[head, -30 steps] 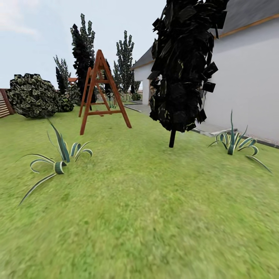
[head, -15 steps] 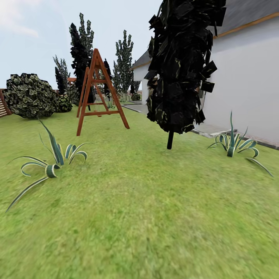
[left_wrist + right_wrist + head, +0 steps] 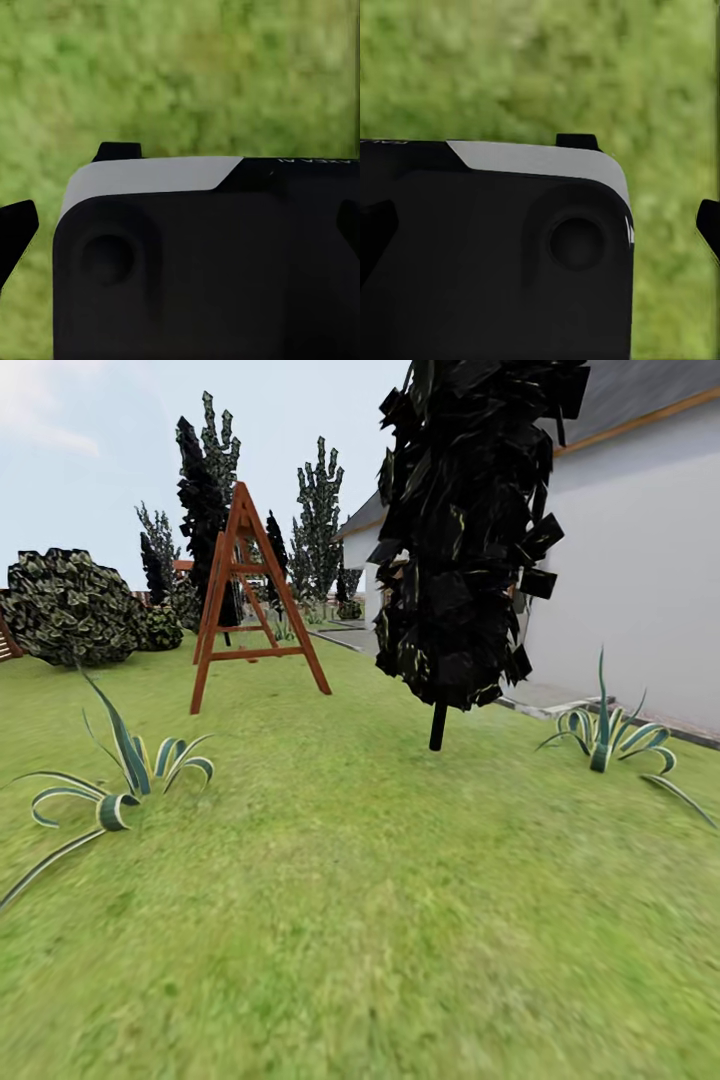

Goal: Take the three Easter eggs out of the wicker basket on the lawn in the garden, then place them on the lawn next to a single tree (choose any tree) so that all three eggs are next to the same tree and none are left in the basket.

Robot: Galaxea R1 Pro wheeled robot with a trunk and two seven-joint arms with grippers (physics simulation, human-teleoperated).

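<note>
I look out over the lawn (image 3: 380,920), bright green and a little mottled, running from my feet up to a white house wall (image 3: 640,590) on my right. A dark, blocky conifer (image 3: 470,530) stands ahead on a thin black stem, close to the paved edge by the house. To its left a red-brown wooden A-frame (image 3: 250,600) stands on the grass, with a rounded bush (image 3: 70,605) and more narrow dark trees (image 3: 205,490) beyond it. Two striped spiky plants sit low on the grass, one at my left (image 3: 120,780) and one at my right (image 3: 605,740) near the wall. Both wrist views look down past a black and grey body of mine onto blurred grass. My left fingertips (image 3: 16,232) show as dark slivers at the frame edges, as do my right fingertips (image 3: 707,225), wide apart with nothing between them.
</note>
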